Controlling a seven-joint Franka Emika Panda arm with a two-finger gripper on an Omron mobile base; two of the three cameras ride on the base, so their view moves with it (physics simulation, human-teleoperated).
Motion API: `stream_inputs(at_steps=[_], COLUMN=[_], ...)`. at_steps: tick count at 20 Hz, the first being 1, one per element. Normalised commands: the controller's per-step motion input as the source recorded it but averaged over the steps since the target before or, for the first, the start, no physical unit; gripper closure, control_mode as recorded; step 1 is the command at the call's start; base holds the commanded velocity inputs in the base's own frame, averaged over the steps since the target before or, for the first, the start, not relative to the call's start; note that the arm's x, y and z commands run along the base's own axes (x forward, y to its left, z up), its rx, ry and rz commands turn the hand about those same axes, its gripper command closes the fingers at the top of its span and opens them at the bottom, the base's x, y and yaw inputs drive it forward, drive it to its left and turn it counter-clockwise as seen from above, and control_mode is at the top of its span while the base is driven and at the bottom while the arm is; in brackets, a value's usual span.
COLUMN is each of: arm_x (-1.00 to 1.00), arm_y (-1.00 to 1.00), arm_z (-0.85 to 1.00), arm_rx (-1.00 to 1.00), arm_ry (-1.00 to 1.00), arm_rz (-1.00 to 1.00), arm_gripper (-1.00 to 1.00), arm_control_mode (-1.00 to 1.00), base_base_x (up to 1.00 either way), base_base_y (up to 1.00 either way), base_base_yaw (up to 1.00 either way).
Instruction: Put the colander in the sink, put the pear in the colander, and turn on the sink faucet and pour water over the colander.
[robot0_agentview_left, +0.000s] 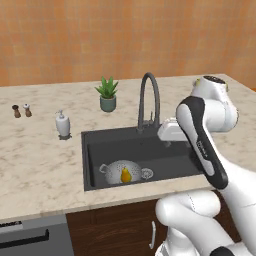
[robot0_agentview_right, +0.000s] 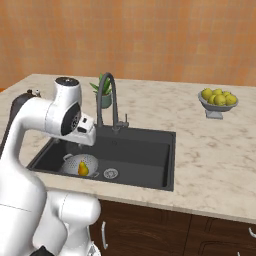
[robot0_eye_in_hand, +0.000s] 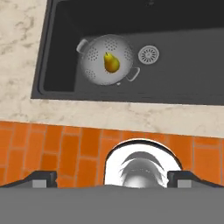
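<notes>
Now the pear (robot0_eye_in_hand: 111, 63) is seen inside the colander (robot0_eye_in_hand: 94, 65), near the sink's (robot0_eye_in_hand: 183, 87) front-left corner; the gripper (robot0_eye_in_hand: 112, 179) is spread wide, with nothing held.

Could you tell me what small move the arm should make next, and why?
Probably bring the end effector toward the lever at the base of the sink faucet. The pear already lies in the colander, which sits in the sink beside the drain, and no water runs, so turning on the tap seems all that remains.
</notes>
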Motion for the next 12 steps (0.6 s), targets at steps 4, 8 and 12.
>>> stream_inputs(at_steps=[4,8,12], arm_x=[-0.13,-0.08,0.0], arm_y=[-0.53,-0.47,-0.35], arm_z=[0.3,0.22,0.29], arm_rx=[0.0,0.0,0.05], arm_ry=[-0.39,-0.51,-0.41], arm_rz=[0.3,0.31,0.3], arm_gripper=[-1.0,-1.0,-1.0], arm_control_mode=[-1.0,-1.0,-1.0], base_base_x=[0.0,0.0,0.0], base_base_y=[0.0,0.0,0.0], base_base_yaw=[0.0,0.0,0.0])
